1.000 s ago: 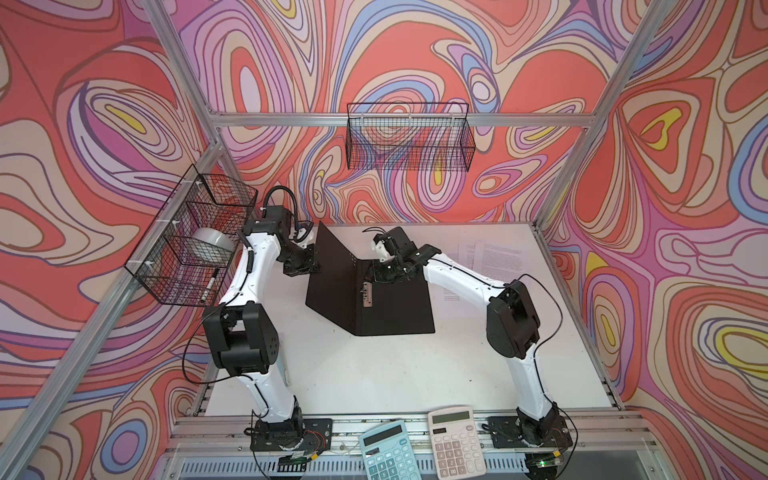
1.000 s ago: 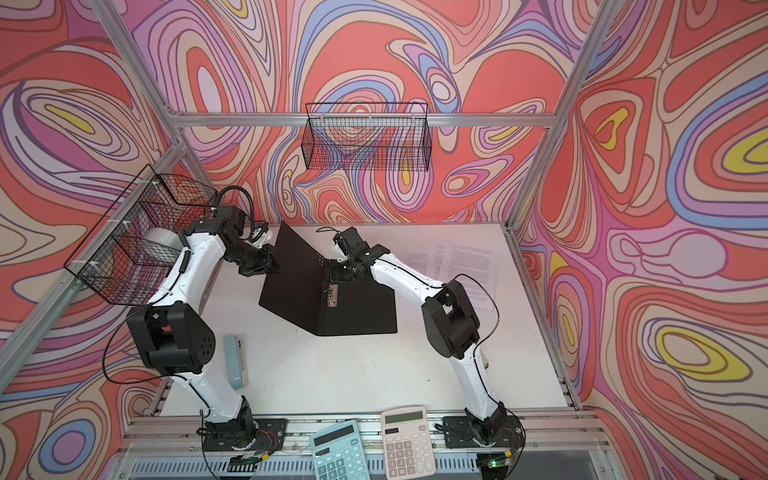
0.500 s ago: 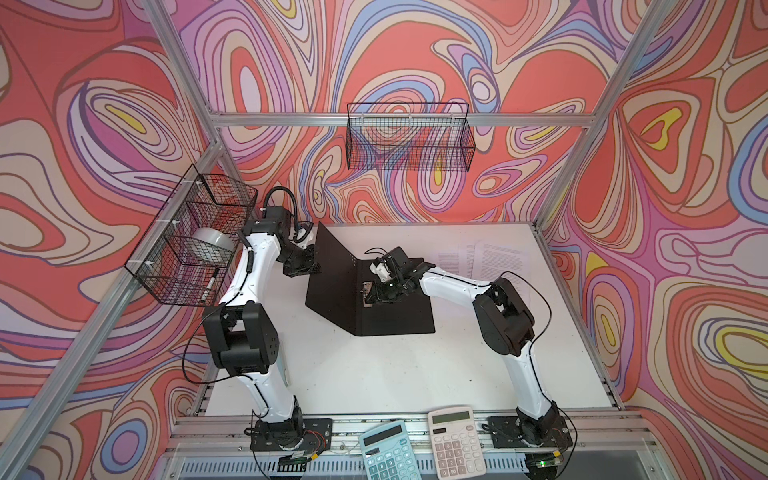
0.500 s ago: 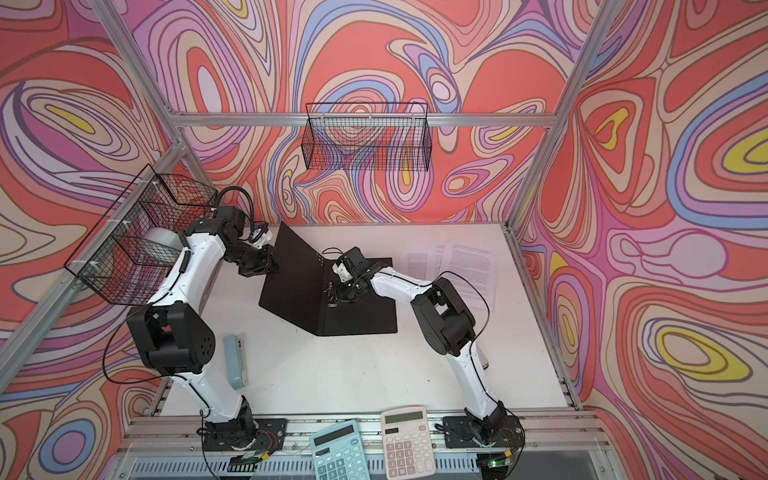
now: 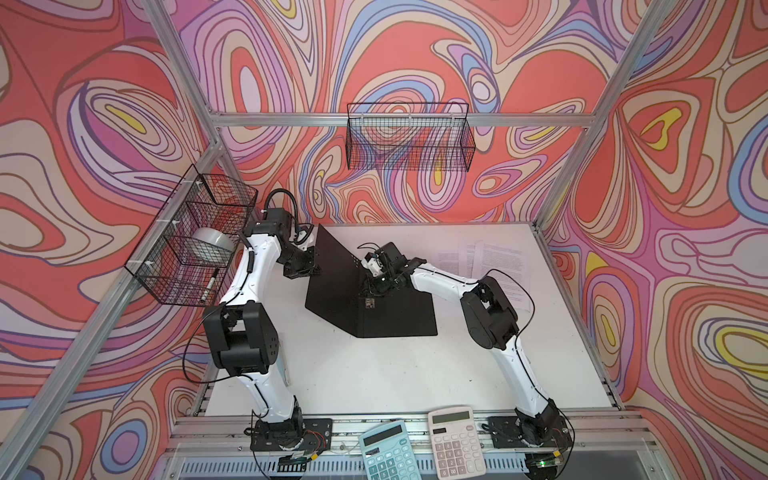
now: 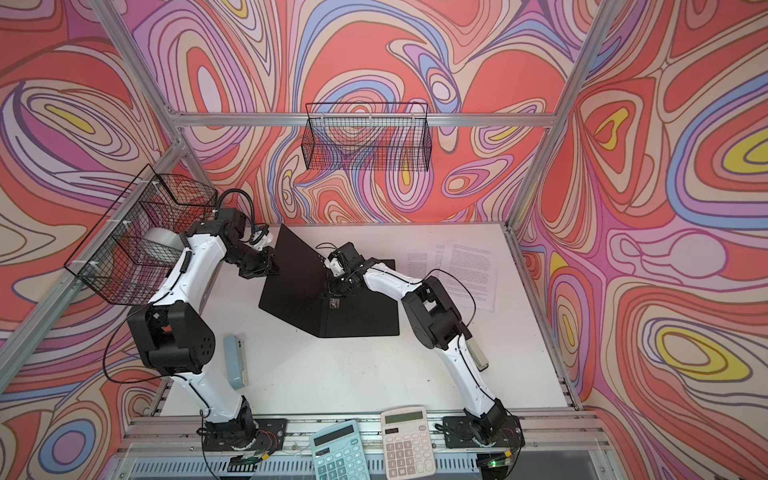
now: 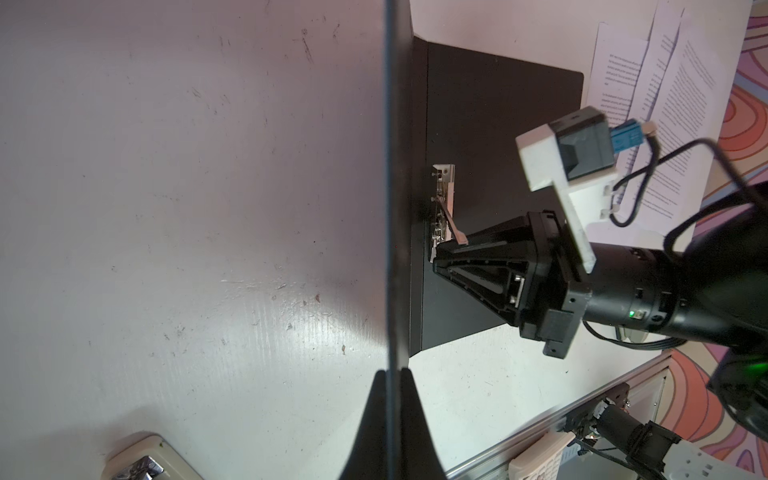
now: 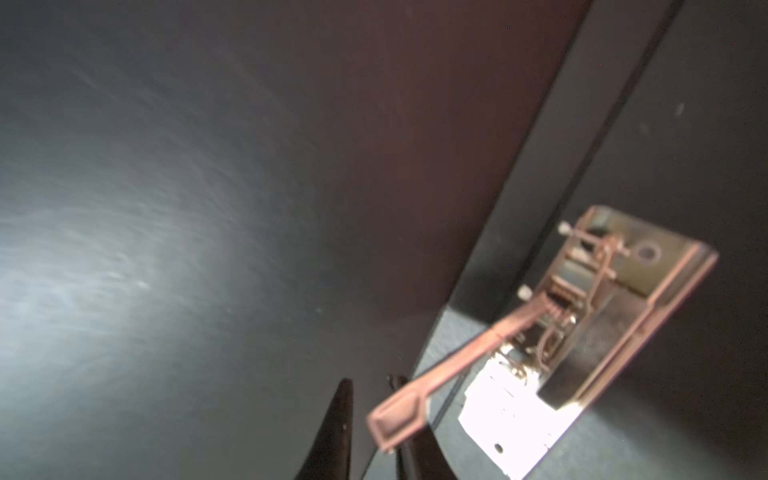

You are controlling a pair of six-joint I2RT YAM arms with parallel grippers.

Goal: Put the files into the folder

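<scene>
The folder [image 5: 399,316] [image 6: 357,320] lies open on the white table, black inside up. Its left cover [image 5: 332,274] stands raised, and my left gripper [image 5: 312,271] [image 6: 272,270] [image 7: 388,374] is shut on that cover's outer edge. My right gripper [image 5: 370,289] [image 6: 334,289] [image 8: 370,386] sits low at the metal spine clip [image 8: 602,299] [image 7: 442,199]. Its jaws stand a narrow gap apart. The clip's raised lever [image 8: 436,374] crosses in front of one finger, with a gap showing to the other finger. The files [image 5: 498,259] [image 6: 469,266] [image 7: 673,83], overlapping printed white sheets, lie at the back right.
A wire basket [image 5: 191,241] with a tape roll and pen hangs at the left, another [image 5: 409,141] on the back wall. Two calculators [image 5: 386,453] [image 5: 457,440] lie on the front rail. A pale blue object [image 6: 235,361] lies by the left arm's base.
My right gripper has come down and forward from above the folder's flat half to the spine clip, with its jaws closer together. The left gripper keeps the cover raised in the same place.
</scene>
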